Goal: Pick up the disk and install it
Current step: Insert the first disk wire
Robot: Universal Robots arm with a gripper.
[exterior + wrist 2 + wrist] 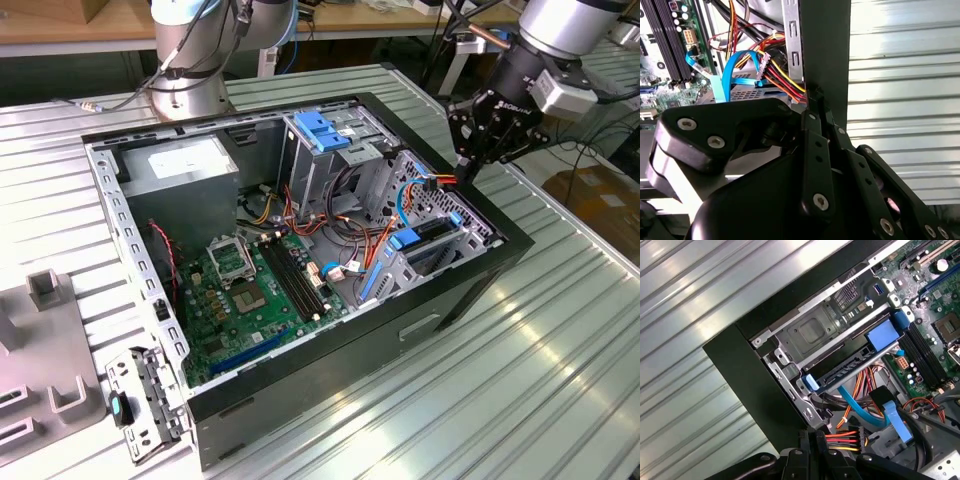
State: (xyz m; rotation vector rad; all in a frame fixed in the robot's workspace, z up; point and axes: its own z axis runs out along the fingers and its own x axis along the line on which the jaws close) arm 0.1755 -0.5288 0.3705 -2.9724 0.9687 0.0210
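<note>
Hovering at the front rim of the open computer case [330, 368], the gripper [467, 172] has its black fingers [812, 145] drawn narrow, all but together. In both wrist views the tips sit right against a bundle of red, yellow and black wires [842, 437], though I cannot tell whether they actually pinch it.

Now the disk [850, 367]: it sits in the metal drive cage [812, 332] at the case's front corner, on the exterior view's right. What shows in the first wrist view is 1 dark edge, with a blue carrier tab at each end. The big tab [882, 335] lies toward the motherboard [250, 290], and the small tab [810, 382] lies toward the front wall. So its long axis runs parallel to the case's long black side wall. The label face is hidden from here. The gripper is just beside that cage, not touching the disk.

The case lies on its side on a ribbed metal table [520, 380], with the grey power supply [190, 165] at the far corner. A grey robot arm base [190, 75] stands behind it. Grey fixture blocks [45, 285] sit on the exterior view's left. Beyond are a wooden workbench [60, 30] and a cardboard box [590, 185].
</note>
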